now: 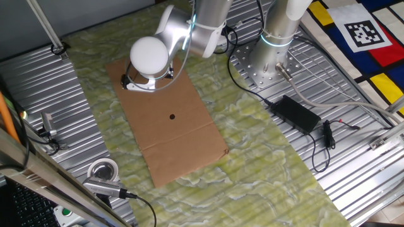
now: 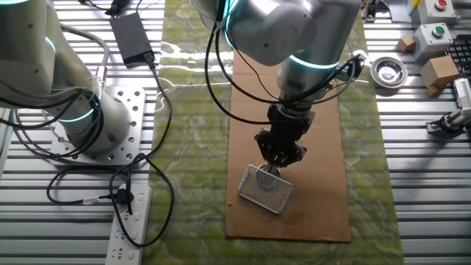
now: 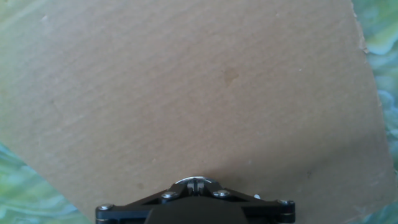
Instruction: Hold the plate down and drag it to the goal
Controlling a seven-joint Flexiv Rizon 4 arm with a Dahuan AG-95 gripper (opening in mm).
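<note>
The plate (image 2: 266,188) is a silver perforated metal piece propped up over a round metal base on the brown cardboard sheet (image 2: 316,184), near its front end. My gripper (image 2: 279,160) points down at a slant with its fingers shut together, and its tip touches the plate's far edge. In one fixed view the arm's white cap hides most of the gripper (image 1: 142,81) and the plate under it. A small black dot (image 1: 172,116) sits mid-cardboard, apart from the gripper. In the hand view only a thin shiny silver arc shows at my gripper's (image 3: 196,183) tip, over bare cardboard (image 3: 186,93).
A round silver metal dish lies off the cardboard on the metal table, and it also shows in the other fixed view (image 2: 388,71). My arm's own base (image 2: 81,110), a black power brick (image 1: 297,113), cables and a power strip (image 2: 129,228) lie beside the green mat.
</note>
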